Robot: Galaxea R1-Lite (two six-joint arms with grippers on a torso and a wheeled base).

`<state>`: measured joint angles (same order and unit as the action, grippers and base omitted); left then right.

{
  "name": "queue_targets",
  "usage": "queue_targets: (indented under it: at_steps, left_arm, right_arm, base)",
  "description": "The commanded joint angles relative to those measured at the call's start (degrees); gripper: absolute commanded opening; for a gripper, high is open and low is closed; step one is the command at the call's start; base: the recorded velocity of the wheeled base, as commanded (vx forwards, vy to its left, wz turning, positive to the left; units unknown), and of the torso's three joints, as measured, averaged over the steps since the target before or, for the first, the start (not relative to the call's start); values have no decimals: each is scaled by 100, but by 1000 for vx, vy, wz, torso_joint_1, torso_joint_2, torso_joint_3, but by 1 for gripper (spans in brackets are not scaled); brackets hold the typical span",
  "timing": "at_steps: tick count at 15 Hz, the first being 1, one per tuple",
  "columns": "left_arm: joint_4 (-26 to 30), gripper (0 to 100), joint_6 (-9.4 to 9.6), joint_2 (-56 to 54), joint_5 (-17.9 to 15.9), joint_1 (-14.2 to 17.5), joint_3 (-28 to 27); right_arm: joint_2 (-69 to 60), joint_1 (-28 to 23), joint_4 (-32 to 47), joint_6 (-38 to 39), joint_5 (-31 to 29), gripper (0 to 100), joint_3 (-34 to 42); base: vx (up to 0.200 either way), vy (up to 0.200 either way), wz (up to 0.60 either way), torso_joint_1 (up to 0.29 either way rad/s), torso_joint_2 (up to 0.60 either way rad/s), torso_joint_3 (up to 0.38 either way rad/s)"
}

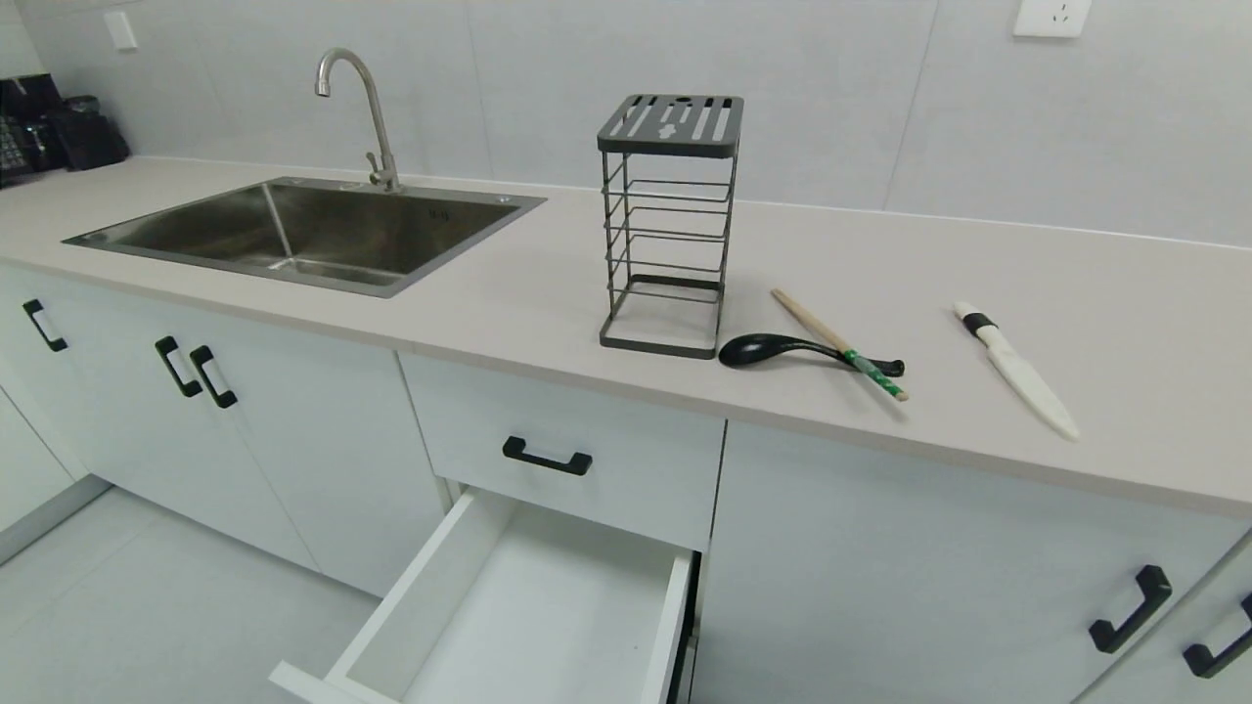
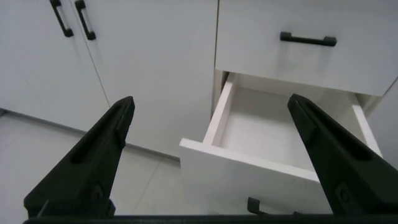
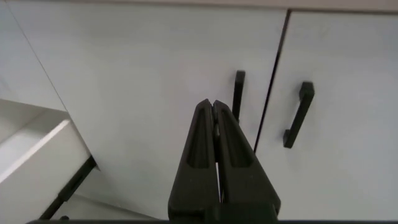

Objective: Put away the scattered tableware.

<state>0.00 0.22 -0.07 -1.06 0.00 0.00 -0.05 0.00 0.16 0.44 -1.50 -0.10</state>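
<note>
head view: the scattered tableware lies on the bench (image 1: pixel 548 293) toward its front edge, to the right of the wire rack (image 1: pixel 668 225). a black spoon (image 1: pixel 782 349) rests just beside the rack's foot. the chopsticks (image 1: pixel 831 339) lie slantwise across the spoon's handle, touching it; they look like a pair pressed together, though i can't be sure. a white knife (image 1: pixel 1017 370) lies well apart, nearer the bench's right end. the sink (image 1: pixel 469 246) sits toward the left end. under the bench, a lower drawer (image 1: pixel 411 577) is pulled out and holds nothing.

left wrist view: the left gripper (image 2: pixel 211 102) is spread wide and carries nothing, hanging low in front of the open drawer (image 2: pixel 217 118).

right wrist view: the right gripper (image 3: pixel 213 109) has its fingers pressed together on nothing and faces the cabinet doors (image 3: pixel 297 115) below the bench.

judgement: no piece has been collected yet, so the task is at its first pick. the next move calls for an arm to rise to the bench top. the right arm is likely the nearer one, and it must open first. the chopsticks probably have to go before the spoon, since they lie over it. rack or drawer could be the goal.
</note>
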Motion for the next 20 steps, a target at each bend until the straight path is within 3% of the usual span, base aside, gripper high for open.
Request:
queue_targets:
  at_steps: [1, 4, 13, 15, 20]
  left_arm:
    - [0, 100, 4, 7, 1, 0, 0]
    - [0, 100, 4, 7, 1, 0, 0]
    - [0, 100, 4, 7, 1, 0, 0]
    - [0, 100, 4, 7, 1, 0, 0]
    - [0, 100, 4, 7, -8, 0, 0]
  right_arm:
    - [5, 0, 2, 0, 1, 0, 1]
    - [5, 0, 2, -9, 1, 0, 1]
    - [5, 0, 2, -9, 1, 0, 1]
    - [5, 0, 2, -9, 1, 0, 1]
    - [5, 0, 2, 0, 1, 0, 1]
  base:
    - [0, 0, 0, 212, -476, -227]
    - [0, 0, 0, 102, -474, -216]
    - [0, 0, 0, 328, -504, -240]
    - [0, 0, 600, 271, -520, -246]
    - [0, 0, 120, 55, -101, -50]
